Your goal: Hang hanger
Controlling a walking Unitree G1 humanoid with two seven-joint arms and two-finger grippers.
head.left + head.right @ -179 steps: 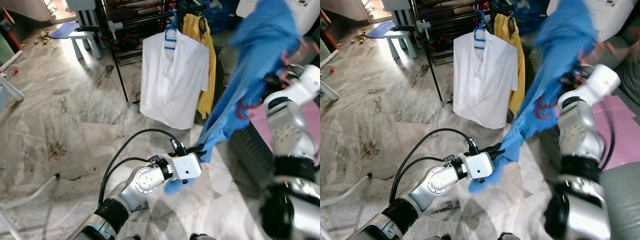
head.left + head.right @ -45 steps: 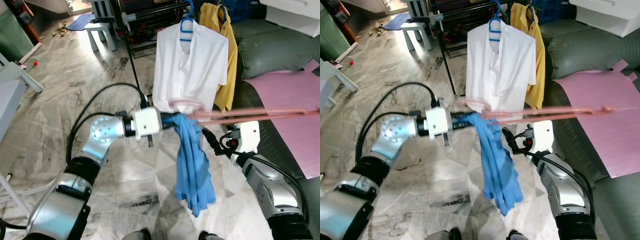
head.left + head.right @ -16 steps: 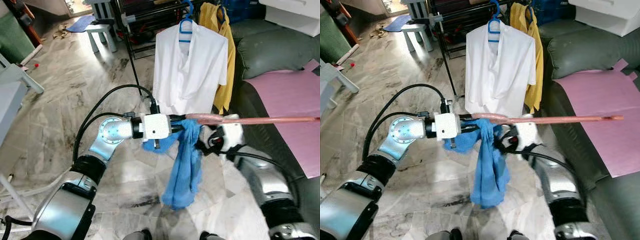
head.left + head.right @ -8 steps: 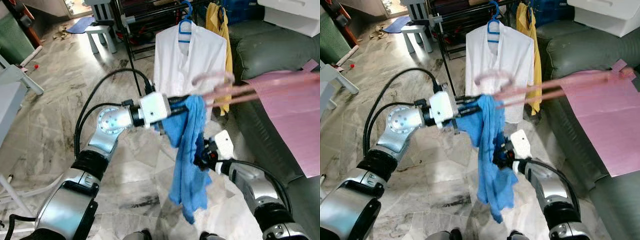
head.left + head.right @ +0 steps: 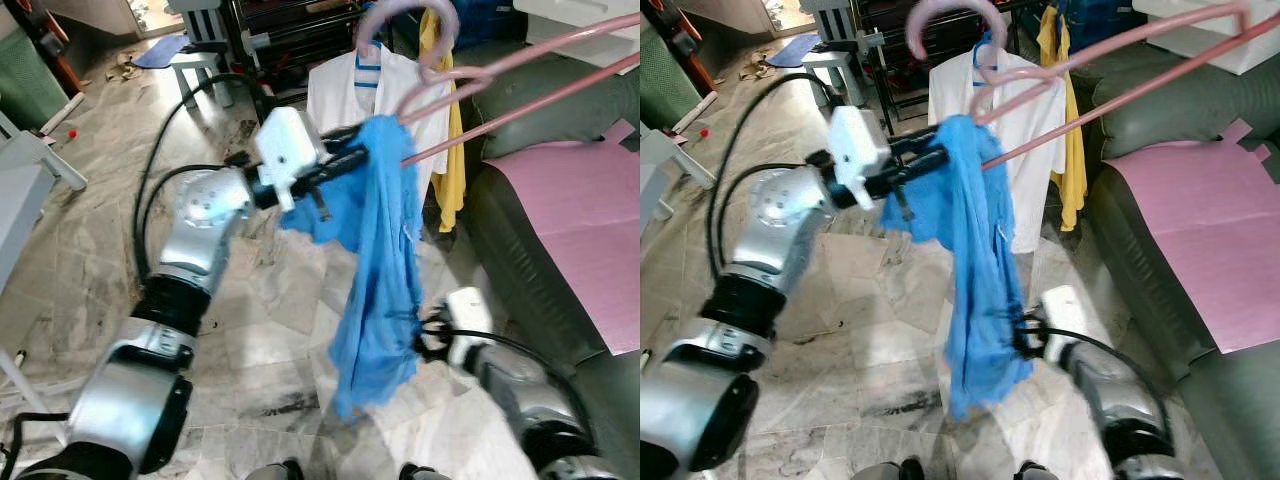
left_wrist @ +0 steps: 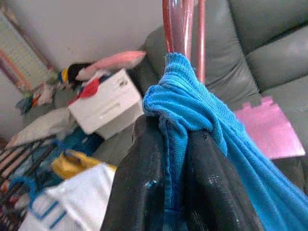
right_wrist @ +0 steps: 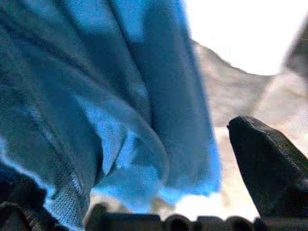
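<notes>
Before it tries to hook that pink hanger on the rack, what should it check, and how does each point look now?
1. Left gripper clamped on blue garment: ok.
2. Garment on pink hanger: not ok, bunched at one end.
3. Hook raised toward black rack: ok, not yet on it.
4. Right gripper free of the cloth: ok, fingers open by the hem.
5. Spare rail space beside white shirt and yellow shirt: cannot tell.

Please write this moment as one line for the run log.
left gripper: shut on blue shirt, raised | pink hanger: carrying shirt, near rack | right gripper: open, low beside shirt hem
</notes>
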